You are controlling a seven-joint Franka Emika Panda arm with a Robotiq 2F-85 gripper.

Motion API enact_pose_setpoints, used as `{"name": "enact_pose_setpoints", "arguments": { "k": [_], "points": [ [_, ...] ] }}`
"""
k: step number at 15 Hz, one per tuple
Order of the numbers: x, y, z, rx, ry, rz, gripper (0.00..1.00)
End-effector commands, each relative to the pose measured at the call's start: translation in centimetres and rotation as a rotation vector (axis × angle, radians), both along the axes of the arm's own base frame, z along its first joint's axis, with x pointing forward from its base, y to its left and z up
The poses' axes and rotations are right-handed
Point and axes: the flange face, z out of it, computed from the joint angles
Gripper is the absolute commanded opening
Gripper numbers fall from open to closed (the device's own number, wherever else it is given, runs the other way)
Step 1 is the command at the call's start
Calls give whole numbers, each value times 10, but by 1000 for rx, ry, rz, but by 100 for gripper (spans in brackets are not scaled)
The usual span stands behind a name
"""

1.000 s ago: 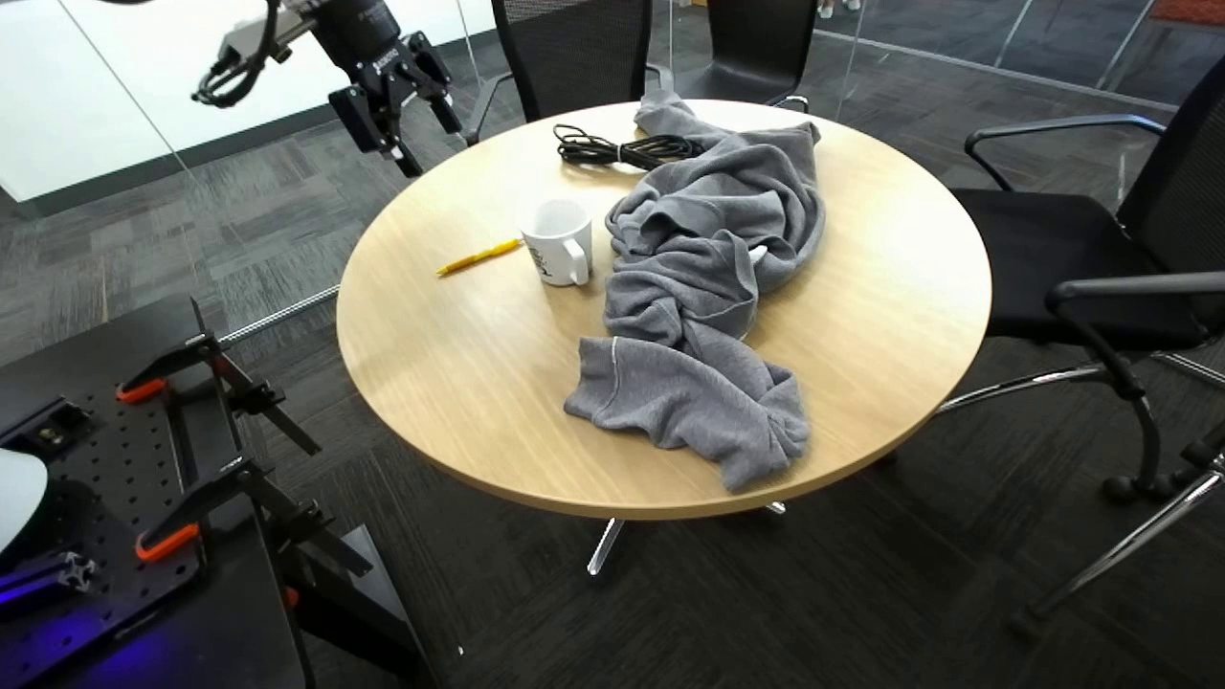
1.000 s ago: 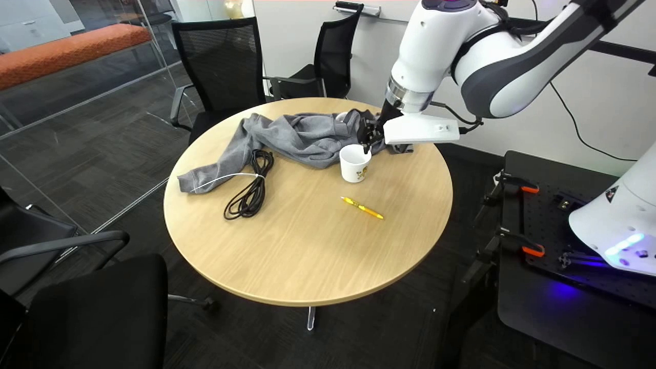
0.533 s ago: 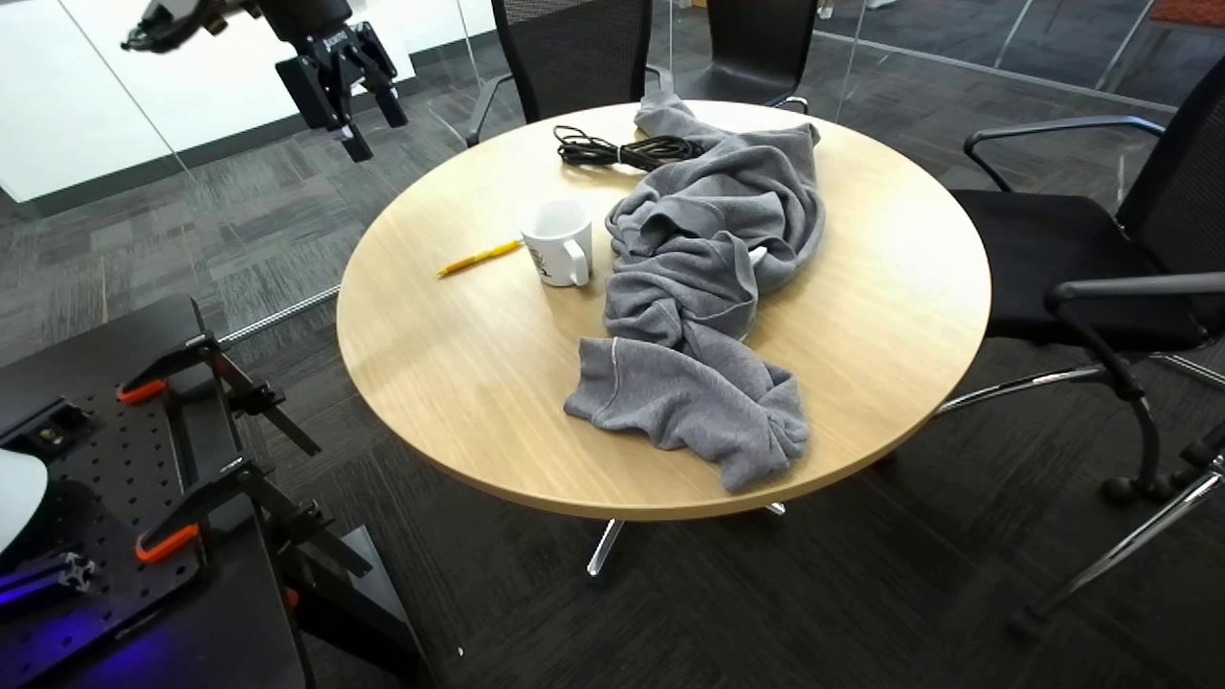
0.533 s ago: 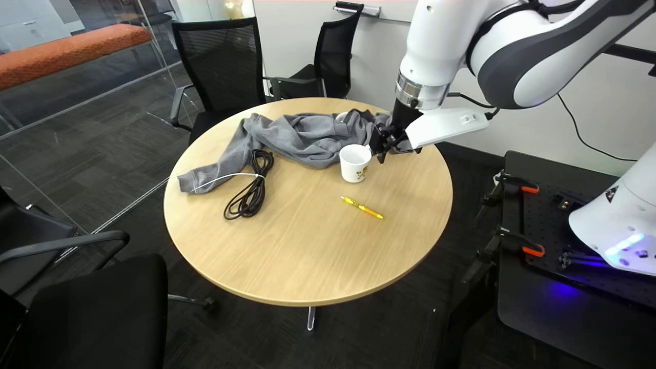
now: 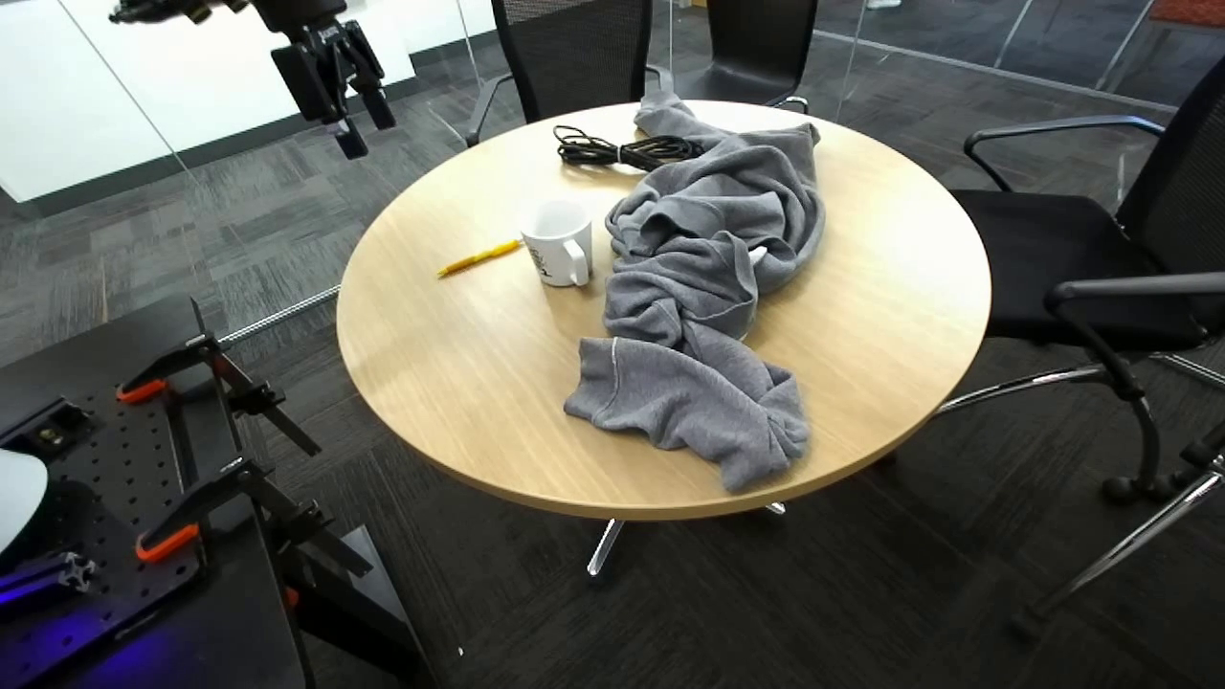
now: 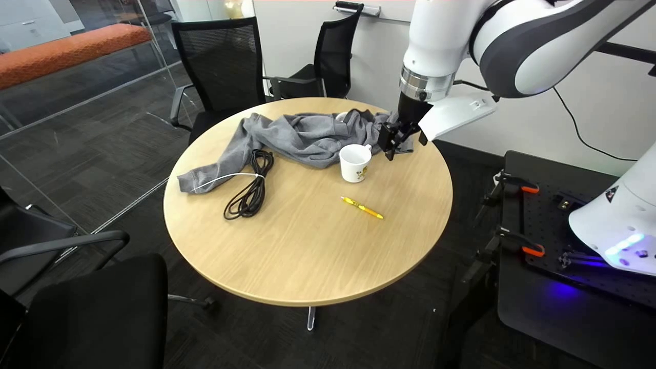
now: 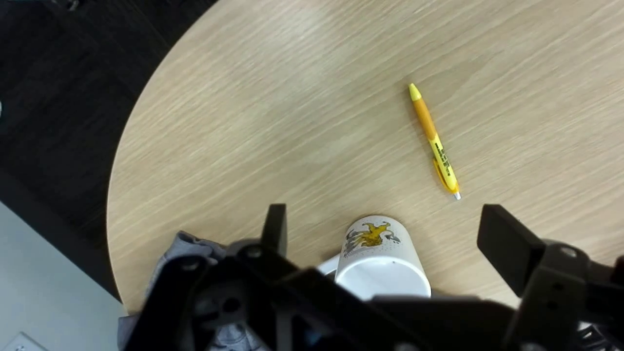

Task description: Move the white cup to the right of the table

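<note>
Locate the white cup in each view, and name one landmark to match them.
In an exterior view: white cup, above centre, slightly left; yellow pen to its left.
In an exterior view: white cup, just above and right of centre; yellow pen below it.
In the wrist view: white cup, low, right of centre; yellow pen above and right.
Shared landmark: yellow pen.

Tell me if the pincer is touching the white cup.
Apart: in an exterior view, floor and bare tabletop show between the pincer and the white cup.
</note>
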Motion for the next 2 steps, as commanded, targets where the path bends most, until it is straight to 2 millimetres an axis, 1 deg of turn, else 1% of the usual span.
{"name": "enact_pose_setpoints", "arguments": {
  "k": [1,2],
  "points": [
    [0,0,1,0,1,1,100],
    [0,0,0,0,1,2,100]
  ]
}}
